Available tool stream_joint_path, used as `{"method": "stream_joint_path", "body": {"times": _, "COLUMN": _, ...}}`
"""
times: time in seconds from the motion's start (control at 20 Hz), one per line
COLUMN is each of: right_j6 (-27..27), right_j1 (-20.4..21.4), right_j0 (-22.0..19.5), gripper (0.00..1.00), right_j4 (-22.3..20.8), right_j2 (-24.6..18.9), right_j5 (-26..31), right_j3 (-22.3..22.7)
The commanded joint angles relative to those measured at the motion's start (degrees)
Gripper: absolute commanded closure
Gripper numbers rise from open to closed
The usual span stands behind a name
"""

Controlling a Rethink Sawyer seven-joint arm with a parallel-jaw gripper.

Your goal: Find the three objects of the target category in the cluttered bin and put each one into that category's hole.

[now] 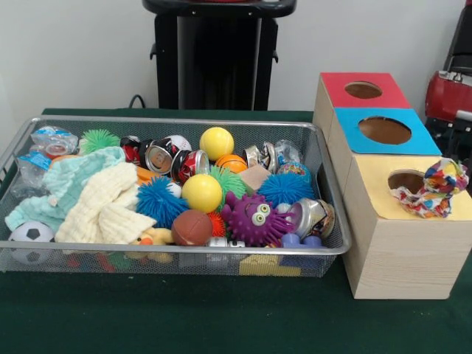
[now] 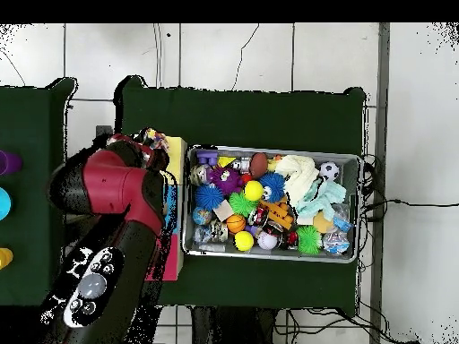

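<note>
Green cloth covers the table (image 1: pixel 221 324). From the front, a wire bin (image 1: pixel 169 251) of balls, cans and cloths sits left of a wooden box (image 1: pixel 402 258). A multicoloured cloth (image 1: pixel 431 188) is bunched at the box's yellow hole (image 1: pixel 406 179). From overhead, the red arm (image 2: pixel 112 193) bends across the box, hiding it; the gripper's state cannot be told.
</note>
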State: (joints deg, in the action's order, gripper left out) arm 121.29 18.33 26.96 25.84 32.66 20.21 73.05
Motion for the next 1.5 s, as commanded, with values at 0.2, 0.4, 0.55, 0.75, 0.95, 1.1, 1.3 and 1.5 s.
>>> {"method": "stream_joint_path", "body": {"times": 0.2, "right_j6": -5.7, "right_j1": -0.3, "right_j0": -6.2, "gripper": 1.00, "right_j4": -6.9, "right_j2": -11.2, "right_j5": 17.9, "right_j3": -2.6}}
{"method": "stream_joint_path", "body": {"times": 0.4, "right_j6": -5.7, "right_j1": 2.2, "right_j0": -6.2, "gripper": 1.00, "right_j4": -8.7, "right_j2": -12.8, "right_j5": 17.0, "right_j3": 1.0}}
{"method": "stream_joint_path", "body": {"times": 0.55, "right_j6": -5.7, "right_j1": 7.3, "right_j0": -6.5, "gripper": 1.00, "right_j4": -11.0, "right_j2": -15.2, "right_j5": 8.6, "right_j3": 11.6}}
{"method": "stream_joint_path", "body": {"times": 0.75, "right_j6": -2.4, "right_j1": 8.9, "right_j0": -6.5, "gripper": 1.00, "right_j4": -14.0, "right_j2": -16.0, "right_j5": 2.2, "right_j3": 16.0}}
{"method": "stream_joint_path", "body": {"times": 0.95, "right_j6": -1.4, "right_j1": 9.1, "right_j0": -6.6, "gripper": 1.00, "right_j4": -15.0, "right_j2": -16.4, "right_j5": 5.7, "right_j3": 14.1}}
{"method": "stream_joint_path", "body": {"times": 1.1, "right_j6": -0.1, "right_j1": 9.0, "right_j0": -5.9, "gripper": 1.00, "right_j4": -15.7, "right_j2": -16.3, "right_j5": 6.9, "right_j3": 13.4}}
{"method": "stream_joint_path", "body": {"times": 1.3, "right_j6": 1.1, "right_j1": 6.9, "right_j0": -6.2, "gripper": 1.00, "right_j4": -17.0, "right_j2": -17.4, "right_j5": 4.4, "right_j3": 12.8}}
{"method": "stream_joint_path", "body": {"times": 1.5, "right_j6": 2.8, "right_j1": 4.9, "right_j0": -6.2, "gripper": 1.00, "right_j4": -17.9, "right_j2": -18.1, "right_j5": 1.2, "right_j3": 12.6}}
